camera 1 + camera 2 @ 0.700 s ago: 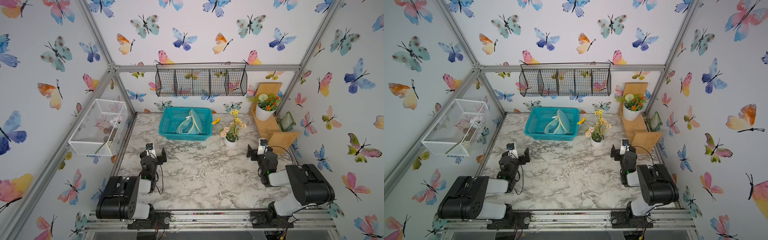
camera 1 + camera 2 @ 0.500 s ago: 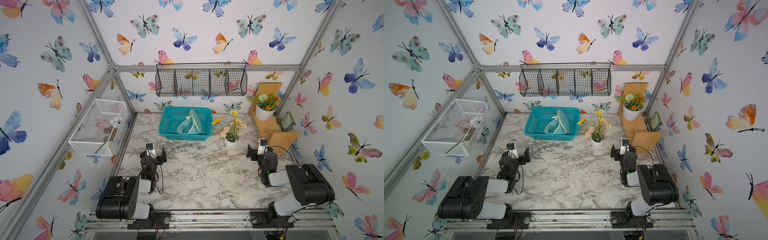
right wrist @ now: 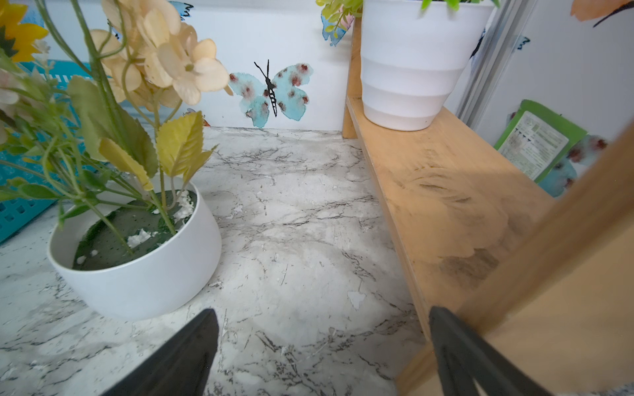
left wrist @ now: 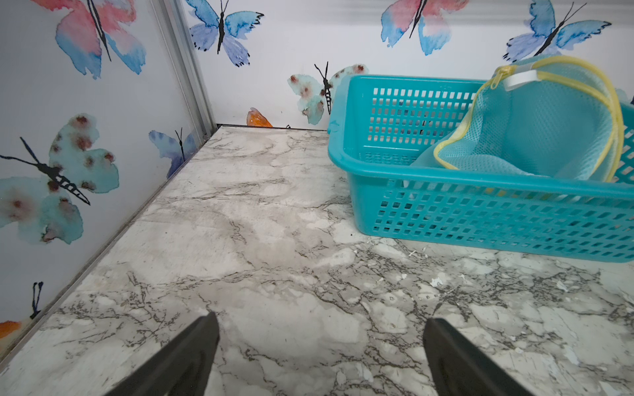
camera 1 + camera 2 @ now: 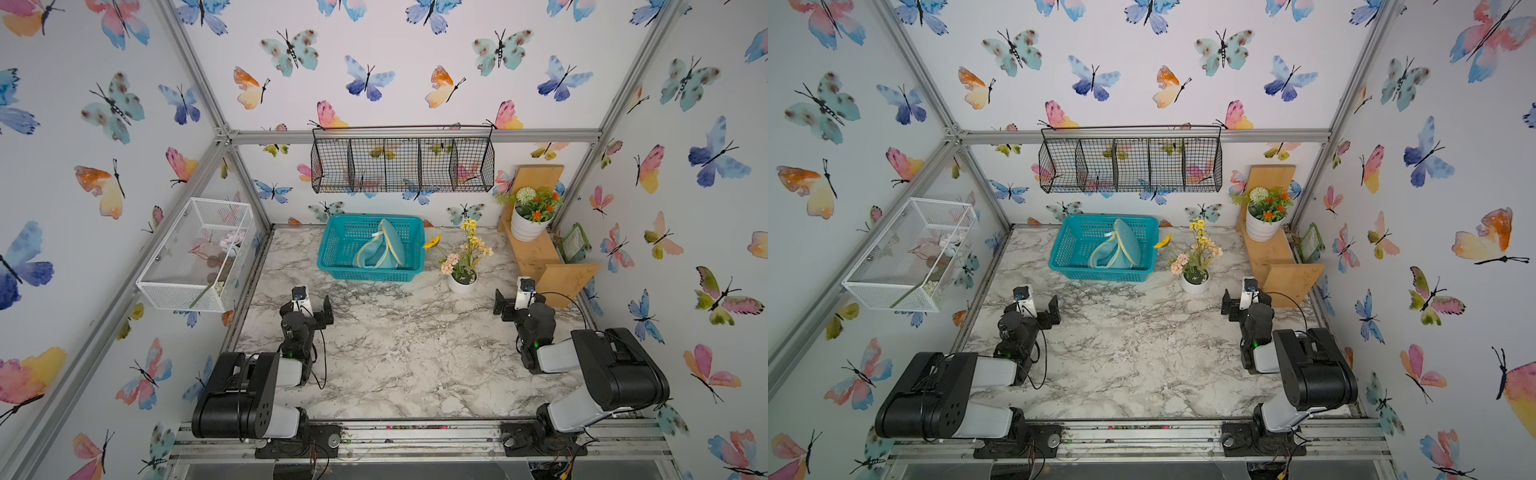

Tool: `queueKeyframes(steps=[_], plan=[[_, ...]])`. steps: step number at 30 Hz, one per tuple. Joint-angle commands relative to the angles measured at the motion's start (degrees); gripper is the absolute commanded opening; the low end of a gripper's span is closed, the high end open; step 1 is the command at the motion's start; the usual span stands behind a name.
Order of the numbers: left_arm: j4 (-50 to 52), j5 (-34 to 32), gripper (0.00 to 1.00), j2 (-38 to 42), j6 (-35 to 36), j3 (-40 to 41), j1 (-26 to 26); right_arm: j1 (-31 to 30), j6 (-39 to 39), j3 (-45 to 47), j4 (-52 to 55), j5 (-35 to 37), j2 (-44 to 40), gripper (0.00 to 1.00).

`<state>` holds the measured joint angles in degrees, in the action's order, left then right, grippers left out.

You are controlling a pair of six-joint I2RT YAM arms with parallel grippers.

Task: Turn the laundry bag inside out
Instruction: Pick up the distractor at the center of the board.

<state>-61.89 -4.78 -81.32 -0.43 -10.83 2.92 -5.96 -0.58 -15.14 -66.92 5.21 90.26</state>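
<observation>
Laundry bag (image 5: 380, 249) untouched in the teal basket (image 5: 365, 274); nothing has shifted in the last moments.
Both arms sit as before. Left gripper (image 4: 320, 322) jaws wide, empty. Right gripper (image 3: 322, 313) likewise wide and empty, just beside the wooden shelf (image 3: 446, 188). Judged: task not begun, the reach is still to come. Bag is well ahead of the left gripper, off to its right, and ahead-left of the right gripper, past the flower pot (image 3: 137, 274). Half-collapsed pale turquoise mesh, one round end propped above the rim; yellow piping, white ribbon near the top.

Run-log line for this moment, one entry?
phase: pre-grasp | laundry bag: in teal basket, untouched | left gripper: open | right gripper: open
</observation>
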Motion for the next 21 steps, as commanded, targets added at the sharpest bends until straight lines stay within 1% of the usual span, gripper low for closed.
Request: queueKeyframes(steps=[1,19,21], plan=[[0.53,1.93,0.99,0.61,0.14,-1.21,-0.55,0.33,-0.13,0.08,-0.58,-0.47,0.01,0.99],[0.72,1.86,0.99,0.63,0.18,-1.29,-0.54,0.33,-0.19,0.15,-0.42,-0.55,-0.08,0.99],[-0.23,2.23,0.99,1.19,0.55,-1.45,-0.54,0.33,-0.21,1.19,-3.51,1.19,-1.03,0.99]])
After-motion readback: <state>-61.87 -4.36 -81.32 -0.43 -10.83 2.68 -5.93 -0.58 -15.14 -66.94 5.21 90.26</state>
